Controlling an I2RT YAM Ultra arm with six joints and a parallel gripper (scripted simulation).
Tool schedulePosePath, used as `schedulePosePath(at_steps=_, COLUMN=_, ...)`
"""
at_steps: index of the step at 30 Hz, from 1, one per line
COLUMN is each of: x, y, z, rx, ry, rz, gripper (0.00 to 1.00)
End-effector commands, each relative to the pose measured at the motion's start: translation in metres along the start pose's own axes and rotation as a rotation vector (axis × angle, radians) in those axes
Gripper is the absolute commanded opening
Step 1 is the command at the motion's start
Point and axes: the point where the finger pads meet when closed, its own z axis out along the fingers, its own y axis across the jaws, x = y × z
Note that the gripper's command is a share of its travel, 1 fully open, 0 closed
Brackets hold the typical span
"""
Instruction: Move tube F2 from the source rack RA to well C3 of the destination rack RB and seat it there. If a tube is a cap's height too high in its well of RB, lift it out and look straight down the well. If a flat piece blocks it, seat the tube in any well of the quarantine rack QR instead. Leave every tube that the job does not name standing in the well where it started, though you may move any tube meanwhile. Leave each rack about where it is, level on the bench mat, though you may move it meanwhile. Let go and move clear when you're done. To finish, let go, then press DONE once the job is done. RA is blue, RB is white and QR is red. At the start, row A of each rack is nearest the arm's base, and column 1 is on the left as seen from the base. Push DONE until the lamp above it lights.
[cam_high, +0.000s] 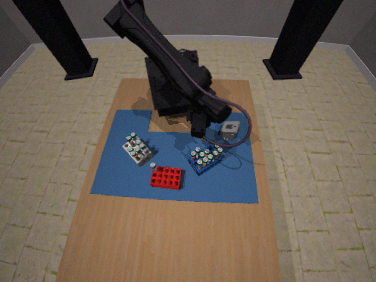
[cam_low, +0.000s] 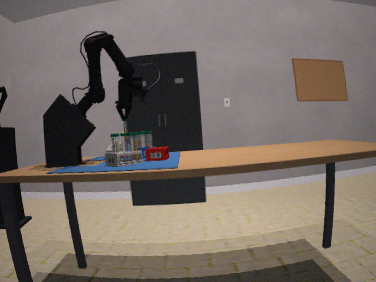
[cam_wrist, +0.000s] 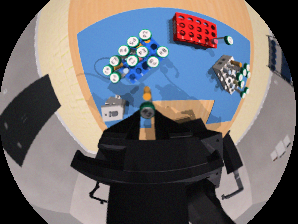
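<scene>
My gripper (cam_high: 196, 131) is shut on a tube (cam_wrist: 147, 111) with a green cap and holds it upright, high above the mat. It also shows in the side view (cam_low: 123, 118), above the racks. The blue rack RA (cam_high: 205, 159) stands on the right of the mat with several capped tubes; it shows in the wrist view (cam_wrist: 135, 56) ahead of the held tube. The white rack RB (cam_high: 137, 149) stands on the left with several tubes, and shows in the wrist view (cam_wrist: 229, 75) at the right. The red rack QR (cam_high: 166, 177) holds one capped tube.
A tube (cam_high: 152, 164) stands in the red rack's corner well on the side near the white rack. A grey box with a button (cam_high: 230, 129) sits on the mat right of the arm's base. A cable (cam_high: 240, 135) loops over the blue rack's side.
</scene>
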Motion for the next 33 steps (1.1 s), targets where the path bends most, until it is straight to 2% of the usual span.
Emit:
schedulePosePath(at_steps=1, x=-0.008, y=0.000, z=-0.003, rx=0.059, ry=-0.043, rz=0.059, gripper=0.00)
schedulePosePath(at_steps=7, x=-0.018, y=0.013, z=-0.002, rx=0.040, ry=-0.058, rz=0.071, gripper=0.00)
schedulePosePath(at_steps=28, x=-0.036, y=0.040, z=-0.001, rx=0.039, ry=-0.058, rz=0.069, gripper=0.00)
schedulePosePath(at_steps=32, x=-0.037, y=0.041, z=-0.001, rx=0.039, ry=-0.058, rz=0.068, gripper=0.00)
schedulePosePath(at_steps=33, x=-0.031, y=0.034, z=0.000, rx=0.052, ry=-0.045, rz=0.064, gripper=0.00)
